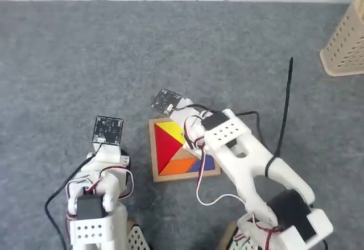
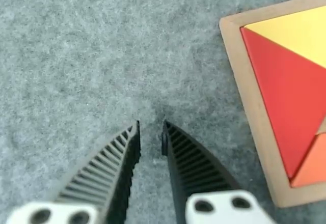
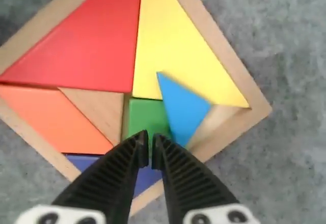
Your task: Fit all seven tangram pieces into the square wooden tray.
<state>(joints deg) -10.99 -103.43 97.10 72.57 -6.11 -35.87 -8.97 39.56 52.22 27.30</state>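
Logging from my console: grey tabletop (image 1: 85, 51), with the square wooden tray (image 1: 152, 148) near its middle. Right hand (image 3: 149, 137) is nearly closed and empty, above the tray. Left hand (image 2: 151, 130) shows a narrow gap, empty, over bare tabletop beside a tray corner. Red triangle (image 3: 86, 46) and yellow triangle (image 3: 168, 40) are seated flat. Small blue triangle (image 3: 186, 109) sits askew, its tip overlapping the yellow.

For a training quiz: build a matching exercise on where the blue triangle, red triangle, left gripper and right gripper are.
1 blue triangle
2 red triangle
3 left gripper
4 right gripper

A over carpet beside the tray
B seated flat in the tray
C above the green square
D askew, tip over the yellow triangle

Pairs: 1-D, 2-B, 3-A, 4-C
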